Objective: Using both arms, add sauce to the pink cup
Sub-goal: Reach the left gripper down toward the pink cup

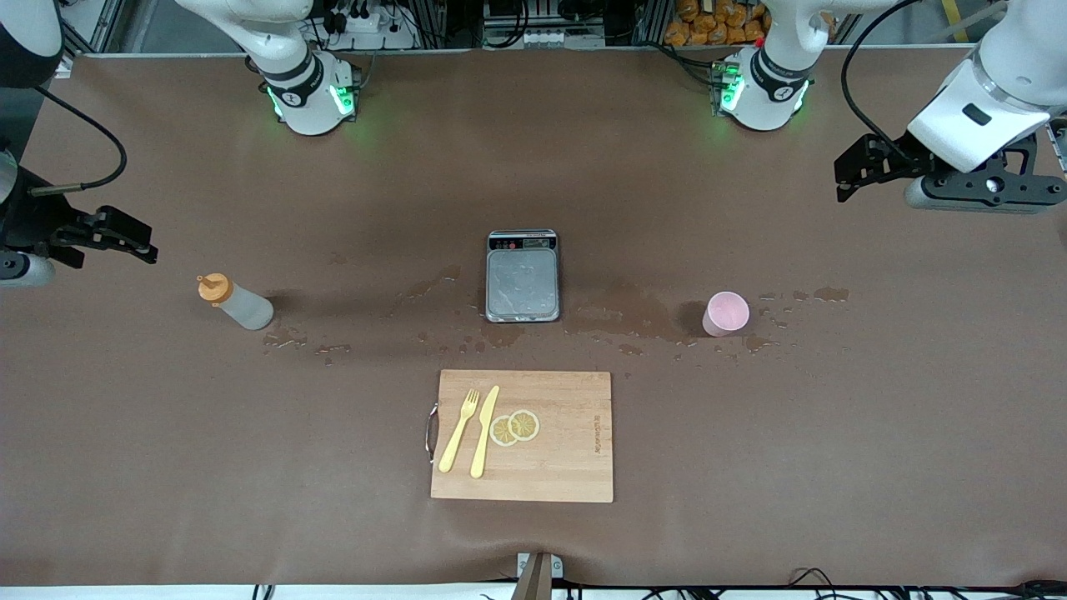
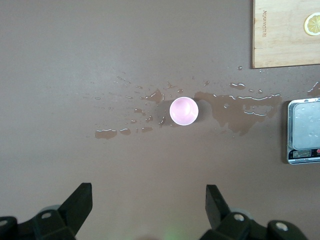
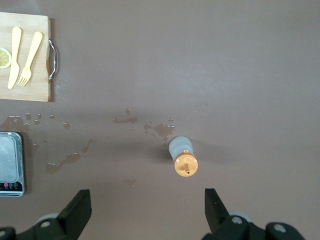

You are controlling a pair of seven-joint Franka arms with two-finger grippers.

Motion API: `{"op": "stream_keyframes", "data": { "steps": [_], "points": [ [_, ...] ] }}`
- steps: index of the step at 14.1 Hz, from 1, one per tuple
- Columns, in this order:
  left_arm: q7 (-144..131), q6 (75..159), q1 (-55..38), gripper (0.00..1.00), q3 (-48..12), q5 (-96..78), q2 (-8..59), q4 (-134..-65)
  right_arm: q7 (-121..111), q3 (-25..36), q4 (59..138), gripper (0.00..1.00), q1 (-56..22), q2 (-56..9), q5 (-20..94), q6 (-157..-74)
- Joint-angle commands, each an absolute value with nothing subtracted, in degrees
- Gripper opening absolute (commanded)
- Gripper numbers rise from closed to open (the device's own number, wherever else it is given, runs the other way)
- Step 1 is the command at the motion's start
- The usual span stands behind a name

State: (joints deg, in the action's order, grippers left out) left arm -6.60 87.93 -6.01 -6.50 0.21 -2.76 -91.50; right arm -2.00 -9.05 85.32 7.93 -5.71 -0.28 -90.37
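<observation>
The sauce bottle point(image 1: 236, 303), whitish with an orange cap, stands upright on the brown table toward the right arm's end. In the right wrist view the sauce bottle point(image 3: 182, 156) shows from above, clear of the fingers. The pink cup point(image 1: 726, 313) stands upright toward the left arm's end; looking down into the pink cup point(image 2: 183, 111), I see nothing in it. My right gripper point(image 1: 137, 237) hangs open over the table's end beside the bottle, with nothing between the jaws of the right gripper point(image 3: 148, 202). My left gripper point(image 1: 844, 179) hangs open above the table by the cup, and the left gripper point(image 2: 149, 200) holds nothing.
A small kitchen scale point(image 1: 523, 277) sits mid-table between bottle and cup. Nearer the front camera lies a wooden cutting board point(image 1: 567, 467) with a yellow fork point(image 1: 459, 430), a yellow knife point(image 1: 484, 431) and lemon slices point(image 1: 514, 427). Wet patches point(image 1: 617, 321) spread across the table around the scale and cup.
</observation>
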Motion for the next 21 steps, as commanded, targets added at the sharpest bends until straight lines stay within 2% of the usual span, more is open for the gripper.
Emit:
{"op": "stream_keyframes", "data": {
  "steps": [1,12,17,21],
  "points": [
    [-7.21,87.19,-5.8,1.0,-6.42,-0.88,-2.81,-91.05,-3.16,-9.84,86.4,1.0,9.32,-4.66,0.79,-90.35],
    [-7.29,87.98,-5.54,1.0,-6.33,-1.23,-0.97,-89.56,-3.16,-9.76,86.4,1.0,9.4,-4.75,0.79,-90.35],
    [-7.64,89.55,-6.58,1.0,-6.68,-0.53,5.69,-88.77,-3.16,-9.67,86.31,1.0,9.4,-5.01,0.79,-90.26],
    [-7.73,92.45,-6.77,1.0,-8.0,-3.15,10.54,-91.22,-3.16,-9.67,86.13,1.0,10.37,-5.45,0.79,-89.91]
  ]
}}
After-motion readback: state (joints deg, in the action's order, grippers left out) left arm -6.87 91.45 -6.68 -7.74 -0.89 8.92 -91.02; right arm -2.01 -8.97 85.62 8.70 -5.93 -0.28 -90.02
